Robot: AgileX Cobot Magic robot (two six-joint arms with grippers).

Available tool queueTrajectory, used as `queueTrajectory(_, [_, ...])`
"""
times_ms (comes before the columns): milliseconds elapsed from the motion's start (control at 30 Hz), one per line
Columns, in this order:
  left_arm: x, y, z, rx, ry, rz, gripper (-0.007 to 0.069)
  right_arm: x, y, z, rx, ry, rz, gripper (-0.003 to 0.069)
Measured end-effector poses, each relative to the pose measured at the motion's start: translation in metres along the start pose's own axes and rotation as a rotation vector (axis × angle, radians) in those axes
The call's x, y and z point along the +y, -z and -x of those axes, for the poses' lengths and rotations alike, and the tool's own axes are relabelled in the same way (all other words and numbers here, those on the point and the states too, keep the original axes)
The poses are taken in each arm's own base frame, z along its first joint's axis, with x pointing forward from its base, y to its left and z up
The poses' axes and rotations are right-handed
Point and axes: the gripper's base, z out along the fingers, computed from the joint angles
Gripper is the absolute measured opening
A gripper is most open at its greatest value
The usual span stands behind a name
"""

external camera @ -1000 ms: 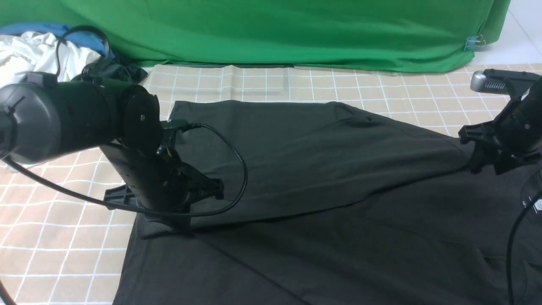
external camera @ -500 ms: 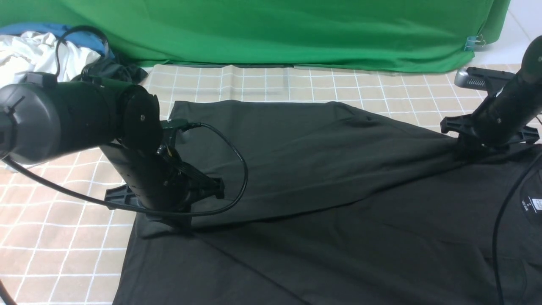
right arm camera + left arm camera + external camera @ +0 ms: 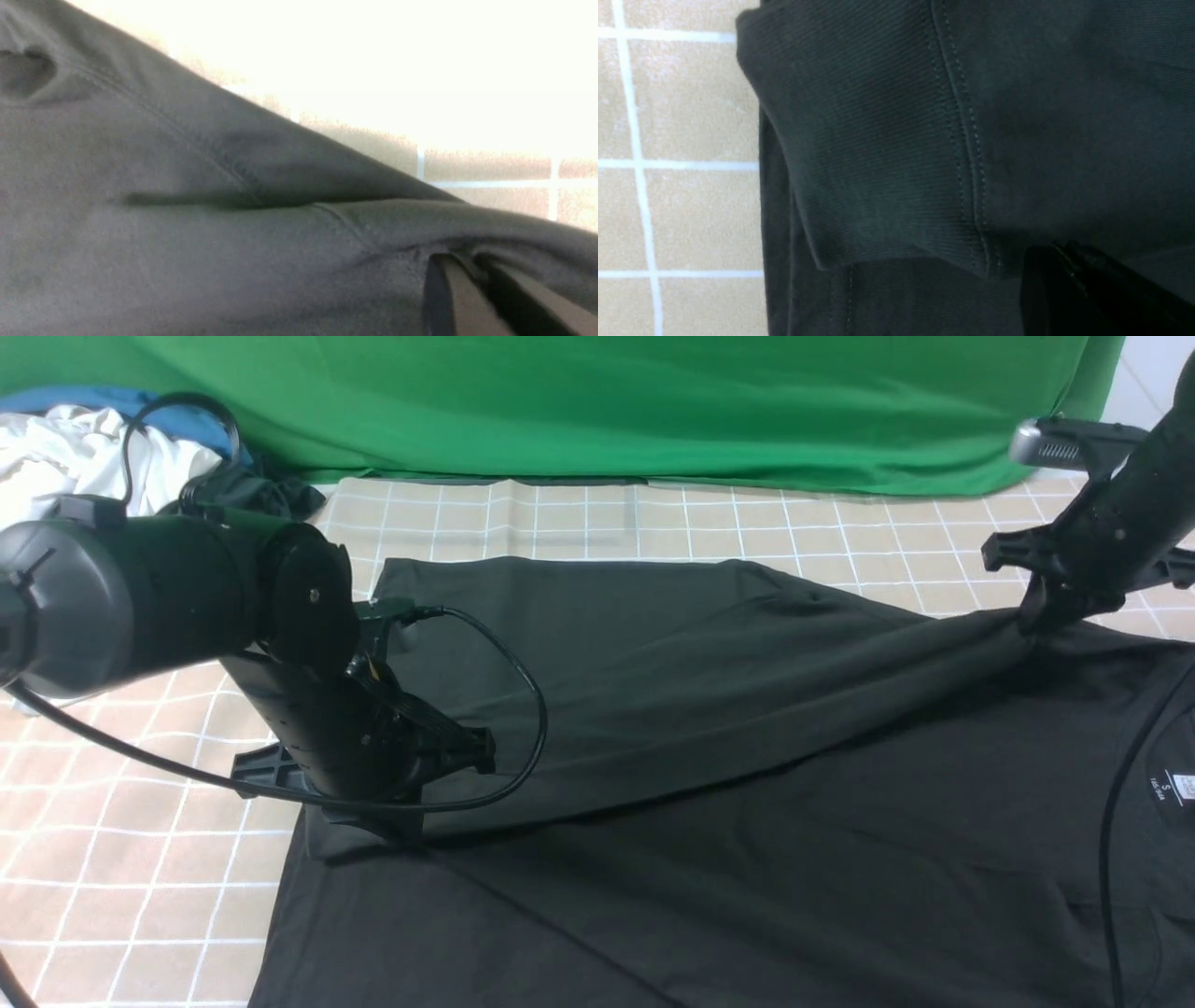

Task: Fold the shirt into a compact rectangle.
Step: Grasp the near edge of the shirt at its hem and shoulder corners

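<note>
The black shirt (image 3: pixel 709 728) lies spread over the checked table, its far side folded toward me; the white collar label (image 3: pixel 1184 789) shows at the right. My left gripper (image 3: pixel 378 831) is down on the folded hem corner at the left and shut on the shirt; the left wrist view shows the stitched hem (image 3: pixel 966 154) just beyond the closed fingertips (image 3: pixel 1045 261). My right gripper (image 3: pixel 1034 621) is shut on a ridge of the shirt at the right and holds it raised off the table. In the right wrist view, cloth (image 3: pixel 187 233) is pinched between the right gripper (image 3: pixel 469 261) jaws.
A pile of white and blue clothes (image 3: pixel 65 439) with a dark grey garment (image 3: pixel 271 495) lies at the back left. A green backdrop (image 3: pixel 607 401) hangs behind the table. The left arm's cable (image 3: pixel 527 700) loops over the shirt. Bare checked cloth (image 3: pixel 140 859) lies left of the shirt.
The right gripper has shut on the shirt's fold and shifted a little across the table, pulling that edge taut. The left arm has not moved.
</note>
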Motion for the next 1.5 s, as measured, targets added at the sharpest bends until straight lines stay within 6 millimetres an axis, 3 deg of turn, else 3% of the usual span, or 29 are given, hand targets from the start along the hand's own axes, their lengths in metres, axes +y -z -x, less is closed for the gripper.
queueTrajectory(100, [0.000, 0.000, 0.000, 0.004, -0.001, 0.001, 0.0013, -0.001, -0.009, -0.002, 0.034, 0.001, -0.005, 0.0153])
queueTrajectory(200, [0.000, 0.000, -0.001, 0.015, -0.005, 0.005, 0.0013, -0.005, -0.015, -0.002, 0.035, 0.024, -0.038, 0.0384])
queueTrajectory(300, [0.001, 0.000, -0.002, 0.022, -0.005, 0.008, 0.0013, -0.005, -0.006, -0.001, 0.055, 0.023, -0.046, 0.0518])
queueTrajectory(433, [0.001, 0.000, -0.002, 0.023, -0.005, 0.009, 0.0013, -0.002, 0.008, -0.009, 0.146, 0.025, -0.038, 0.0579])
queueTrajectory(533, [0.001, 0.000, -0.002, 0.024, -0.005, 0.009, 0.0013, 0.001, 0.006, -0.018, 0.214, 0.033, -0.032, 0.0569])
queueTrajectory(667, [0.001, 0.000, -0.002, 0.024, -0.005, 0.009, 0.0013, 0.000, -0.012, -0.027, 0.220, 0.028, -0.033, 0.0562])
queueTrajectory(1133, [-0.001, 0.000, -0.003, 0.029, 0.010, -0.006, 0.0013, 0.011, -0.032, -0.022, 0.143, 0.019, 0.023, 0.0549])
queueTrajectory(1300, [-0.002, 0.000, -0.003, 0.034, 0.020, -0.020, 0.0013, 0.013, -0.037, -0.023, 0.161, 0.042, 0.012, 0.0485])
queueTrajectory(1400, [-0.003, 0.000, -0.003, 0.037, 0.019, -0.027, 0.0013, 0.012, -0.037, -0.023, 0.157, 0.053, 0.003, 0.0337])
queueTrajectory(1467, [-0.003, 0.000, -0.003, 0.037, 0.015, -0.028, 0.0013, 0.012, -0.037, -0.023, 0.155, 0.052, 0.005, 0.0139])
queueTrajectory(1500, [-0.003, 0.000, -0.003, 0.037, 0.015, -0.028, 0.0013, 0.012, -0.037, -0.023, 0.155, 0.053, 0.005, 0.0092])
